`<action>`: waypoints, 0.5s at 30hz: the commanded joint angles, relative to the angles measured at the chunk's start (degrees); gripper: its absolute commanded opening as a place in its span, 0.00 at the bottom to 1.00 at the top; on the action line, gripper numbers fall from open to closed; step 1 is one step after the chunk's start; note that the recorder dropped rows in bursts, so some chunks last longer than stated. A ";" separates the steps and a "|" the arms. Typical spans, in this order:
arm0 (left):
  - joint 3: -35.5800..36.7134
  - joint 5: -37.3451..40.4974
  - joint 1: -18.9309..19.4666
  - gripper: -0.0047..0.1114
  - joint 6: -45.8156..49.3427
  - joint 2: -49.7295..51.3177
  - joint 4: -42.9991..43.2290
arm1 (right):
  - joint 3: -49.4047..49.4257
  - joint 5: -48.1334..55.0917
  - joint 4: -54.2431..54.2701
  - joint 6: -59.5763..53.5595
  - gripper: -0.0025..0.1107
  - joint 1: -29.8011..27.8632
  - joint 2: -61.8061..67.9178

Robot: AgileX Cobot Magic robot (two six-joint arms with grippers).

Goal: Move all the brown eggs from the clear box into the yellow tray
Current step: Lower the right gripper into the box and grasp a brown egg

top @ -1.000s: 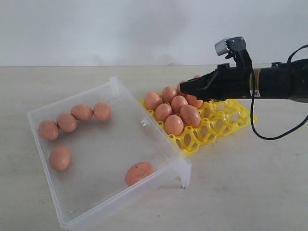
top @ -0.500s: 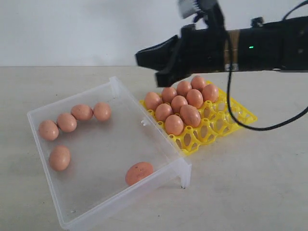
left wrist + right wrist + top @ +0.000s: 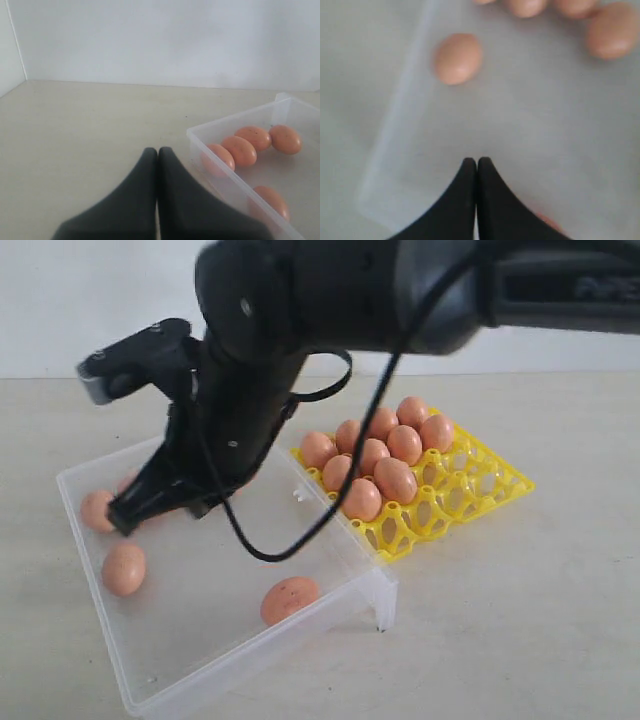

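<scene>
your right gripper (image 3: 125, 520) hangs well above the clear box (image 3: 210, 580), jaws pressed together on nothing — it must open before taking one of the brown eggs (image 3: 124, 568) loose there. the yellow tray (image 3: 478, 483) just beside has free cups. left gripper (image 3: 158, 152), closed too, sits outside.

A pale beige worktop (image 3: 520, 630) was seen filling the lower part of the exterior view, matte and faintly mottled, with a few small dark specks on it. Behind it a plain white wall (image 3: 60, 310) was set, and the two were joined along a straight horizontal line. In the left wrist view a second white wall panel (image 3: 10, 45) was shown meeting the back wall at a vertical corner. The scene was lit softly and evenly; only faint, blurred shadows were cast on the worktop.
</scene>
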 commanded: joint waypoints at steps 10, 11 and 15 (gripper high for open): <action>-0.24 0.00 -0.19 0.00 0.03 -0.17 -0.31 | -31.39 12.74 15.83 0.21 0.25 -1.71 19.37; -0.24 0.00 -0.19 0.00 0.03 -0.17 -0.31 | -31.41 12.36 15.74 0.48 0.31 -1.71 19.76; -0.24 0.00 -0.19 0.00 0.03 -0.17 -0.31 | -31.41 9.44 11.84 5.84 0.43 -1.85 20.49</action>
